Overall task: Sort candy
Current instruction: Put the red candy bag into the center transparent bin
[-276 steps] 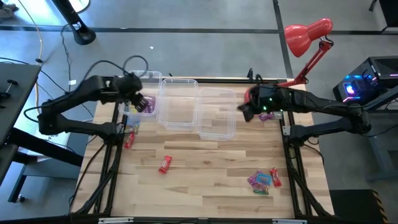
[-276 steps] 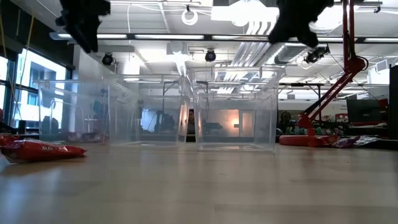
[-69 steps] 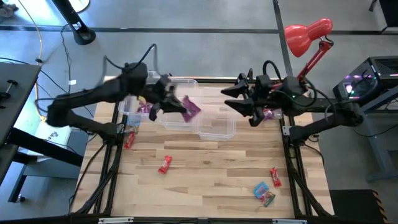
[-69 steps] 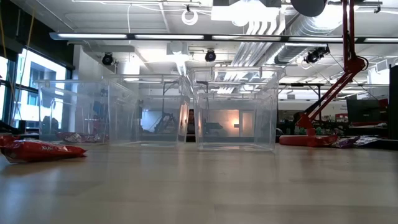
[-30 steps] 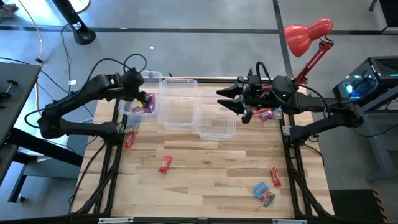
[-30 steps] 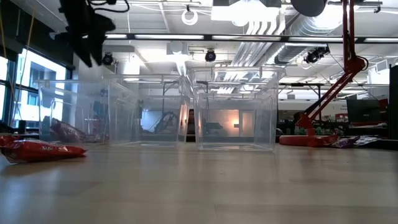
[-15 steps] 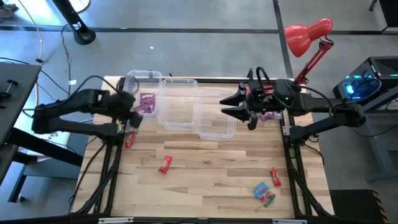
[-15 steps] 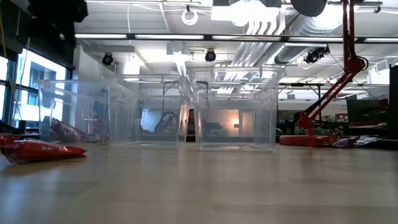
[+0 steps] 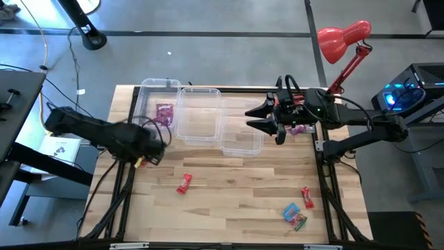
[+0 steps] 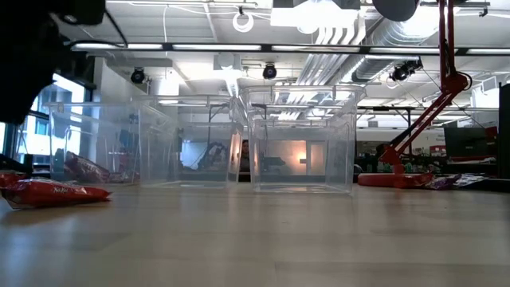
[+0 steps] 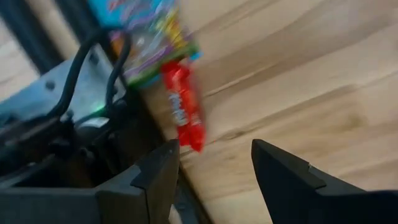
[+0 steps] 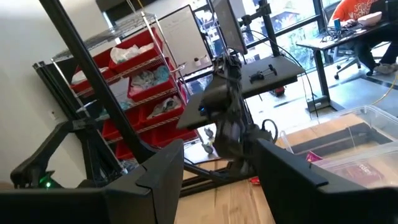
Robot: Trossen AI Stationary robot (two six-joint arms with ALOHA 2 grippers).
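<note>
Left tool [image 11: 214,180] low over the worktop's [image 9: 236,180] left edge, fingers spread, empty, just above a red candy [image 11: 185,109] and a blue-green packet [image 11: 146,37]. Right tool [image 9: 266,118] raised over the rightmost clear bin [image 9: 241,142], fingers apart, nothing held. Pink packet [image 9: 164,113] inside the leftmost bin [image 9: 149,87]. More candy [image 9: 183,183] loose on the wood, some near the right front corner [image 9: 295,212]
</note>
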